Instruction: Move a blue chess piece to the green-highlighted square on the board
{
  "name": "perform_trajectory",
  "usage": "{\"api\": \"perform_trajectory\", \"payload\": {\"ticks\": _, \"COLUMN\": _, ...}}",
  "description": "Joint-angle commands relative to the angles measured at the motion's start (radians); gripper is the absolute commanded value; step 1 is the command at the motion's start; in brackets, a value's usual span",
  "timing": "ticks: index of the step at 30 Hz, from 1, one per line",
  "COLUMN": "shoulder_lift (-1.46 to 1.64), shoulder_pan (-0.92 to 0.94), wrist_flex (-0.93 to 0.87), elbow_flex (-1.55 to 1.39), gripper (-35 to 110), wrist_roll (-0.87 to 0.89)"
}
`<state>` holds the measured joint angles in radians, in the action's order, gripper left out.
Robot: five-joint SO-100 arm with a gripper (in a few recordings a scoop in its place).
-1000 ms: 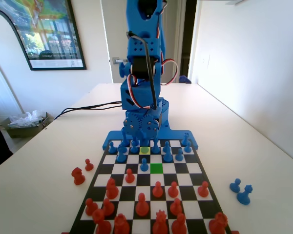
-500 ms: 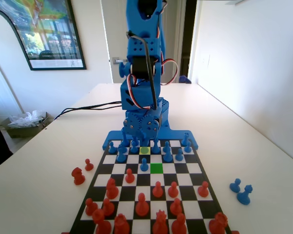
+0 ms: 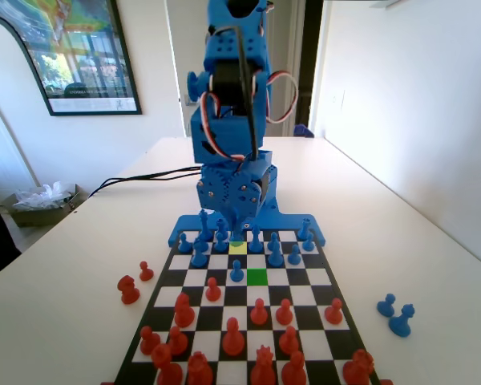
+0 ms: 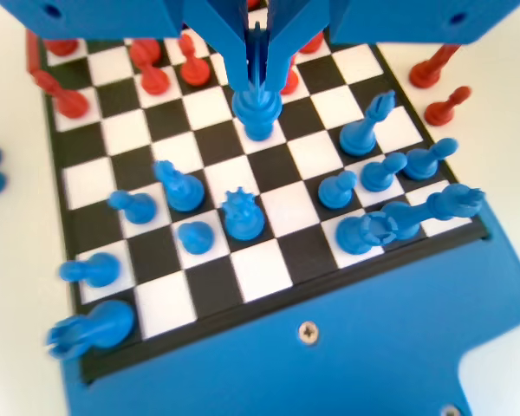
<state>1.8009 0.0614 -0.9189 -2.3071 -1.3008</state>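
My gripper (image 4: 257,82) hangs from the top of the wrist view, its jaws shut on the narrow top of a small blue chess piece (image 4: 258,113) that looks raised off the board (image 4: 269,269). In the fixed view the gripper (image 3: 237,227) is just above the yellow-green square (image 3: 237,249) in the blue back rows. The green-highlighted square (image 3: 257,277) lies two rows nearer the camera and one column to the right, with nothing on it. A blue pawn (image 3: 236,273) stands on the square to its left.
Blue pieces (image 3: 276,255) crowd the rows around the gripper. Red pieces (image 3: 233,337) fill the board's near half. Two blue pieces (image 3: 394,314) lie off the board on the right and two red pieces (image 3: 131,285) on the left.
The arm has risen and swung slightly left in the fixed view, and the gripper now sits higher over the yellow-green square. The other pieces have not moved.
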Motion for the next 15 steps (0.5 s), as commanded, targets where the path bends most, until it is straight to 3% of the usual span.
{"api": "perform_trajectory", "payload": {"ticks": 1, "shoulder_lift": 0.009, "shoulder_pan": -0.018, "wrist_flex": -0.017, "elbow_flex": 0.107, "gripper": 1, "wrist_roll": 0.014}}
{"api": "perform_trajectory", "payload": {"ticks": 15, "shoulder_lift": -0.156, "shoulder_pan": -0.103, "wrist_flex": 0.12, "elbow_flex": 0.106, "gripper": 1, "wrist_roll": 0.031}}
